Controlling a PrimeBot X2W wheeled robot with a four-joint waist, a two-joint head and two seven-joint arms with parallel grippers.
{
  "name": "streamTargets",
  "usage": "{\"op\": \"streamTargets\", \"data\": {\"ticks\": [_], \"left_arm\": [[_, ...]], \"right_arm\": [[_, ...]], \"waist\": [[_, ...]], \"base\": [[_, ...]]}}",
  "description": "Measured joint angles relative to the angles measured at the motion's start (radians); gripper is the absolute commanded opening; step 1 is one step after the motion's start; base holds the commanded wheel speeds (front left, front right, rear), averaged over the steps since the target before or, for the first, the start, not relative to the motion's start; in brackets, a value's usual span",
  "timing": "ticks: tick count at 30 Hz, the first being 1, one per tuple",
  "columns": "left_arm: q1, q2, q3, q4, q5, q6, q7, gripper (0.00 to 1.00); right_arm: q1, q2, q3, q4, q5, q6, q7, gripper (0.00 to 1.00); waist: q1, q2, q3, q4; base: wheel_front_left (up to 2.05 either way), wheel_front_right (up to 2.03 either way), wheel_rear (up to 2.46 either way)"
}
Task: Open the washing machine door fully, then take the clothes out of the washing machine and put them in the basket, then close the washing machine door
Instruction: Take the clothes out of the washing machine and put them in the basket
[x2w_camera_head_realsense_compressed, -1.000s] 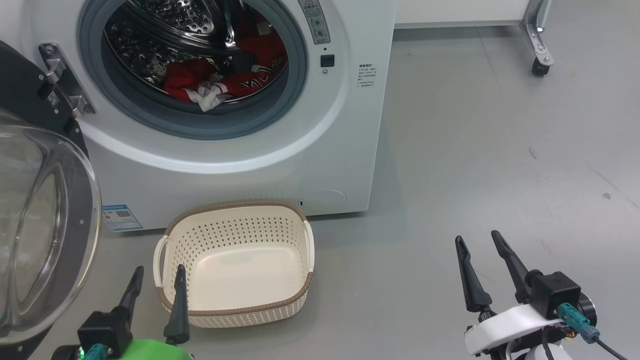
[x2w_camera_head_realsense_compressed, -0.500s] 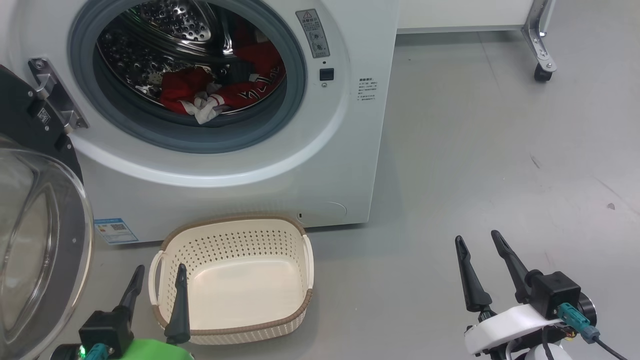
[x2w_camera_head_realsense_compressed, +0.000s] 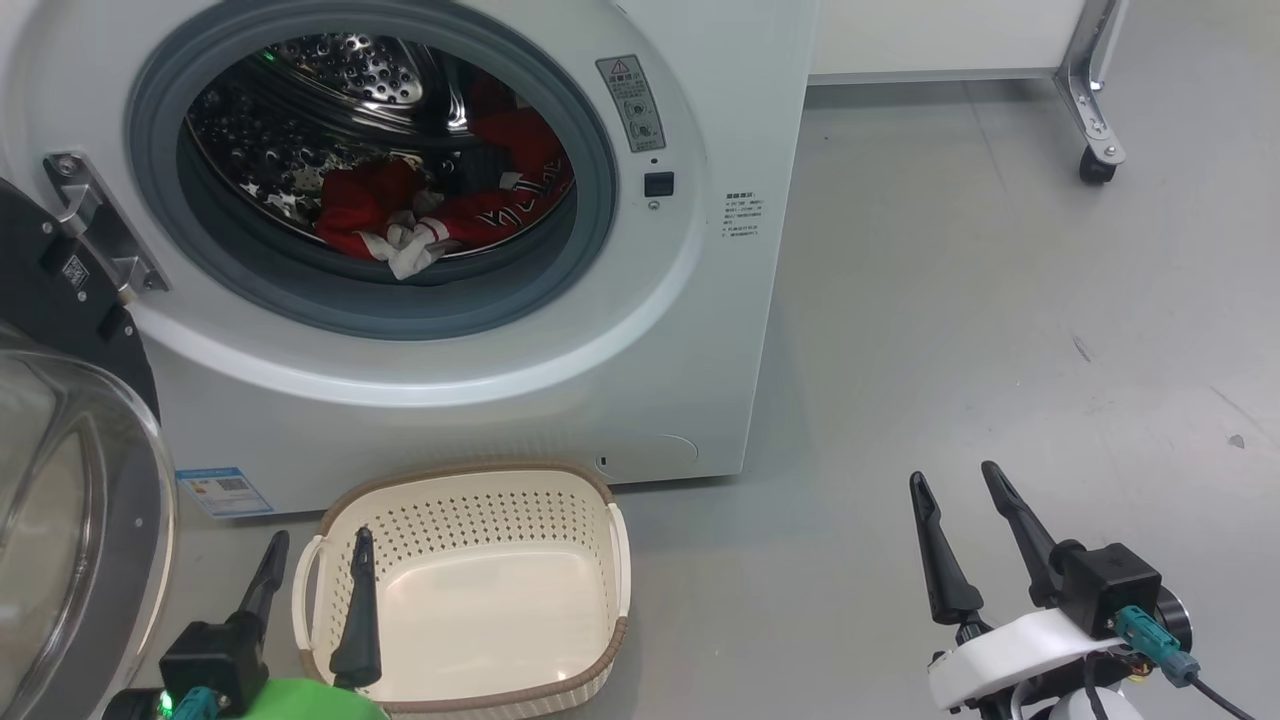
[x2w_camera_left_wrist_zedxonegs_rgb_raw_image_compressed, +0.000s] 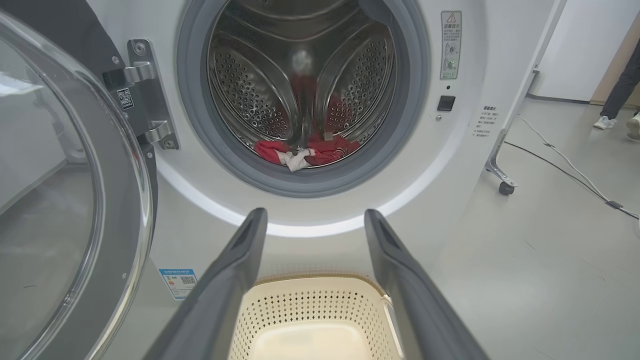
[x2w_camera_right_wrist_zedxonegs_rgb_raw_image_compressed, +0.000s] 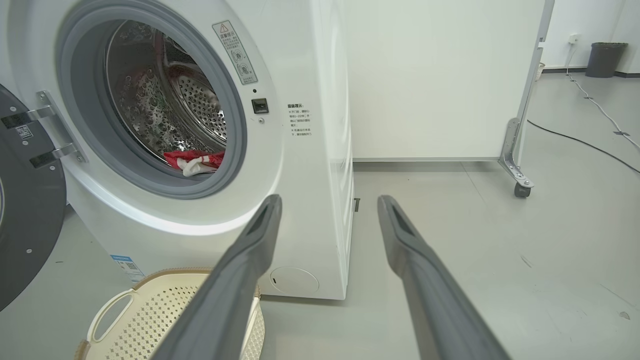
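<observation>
Plainly, the left end effector (x2w_camera_head_realsense_compressed: 320, 540), fingers spread and empty by the basket (x2w_camera_head_realsense_compressed: 470, 470) at its near left corner, points straight toward the clothes (x2w_camera_head_realsense_compressed: 440, 205), heaped crosswise at the drum's front bottom edge inside the washing machine (x2w_camera_head_realsense_compressed: 640, 380). The right end effector (x2w_camera_head_realsense_compressed: 953, 475), equally spread, stands farther off.

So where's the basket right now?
In the head view the basket sits empty on the floor at lower left, just in front of the washing machine below its drum opening, with the left gripper near its left handle.
</observation>
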Motion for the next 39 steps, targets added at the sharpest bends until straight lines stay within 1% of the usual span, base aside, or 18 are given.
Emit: {"op": "streamTargets", "data": {"ticks": [27,39], "left_arm": [[0.0,0.0,-0.003,-0.005,0.0,0.001,0.0,1.0],[-0.004,0.0,-0.019,-0.011,0.002,0.001,0.006,1.0]], "right_arm": [[0.0,0.0,0.002,0.0,0.0,0.0,0.0,1.0],[-0.002,0.0,0.002,-0.02,-0.001,0.0,0.0,1.0]], "waist": [[0.0,0.0,0.009,0.001],[0.0,0.0,0.054,0.002]], "base": [[0.04,-0.04,0.0],[0.0,0.0,0.0]]}}
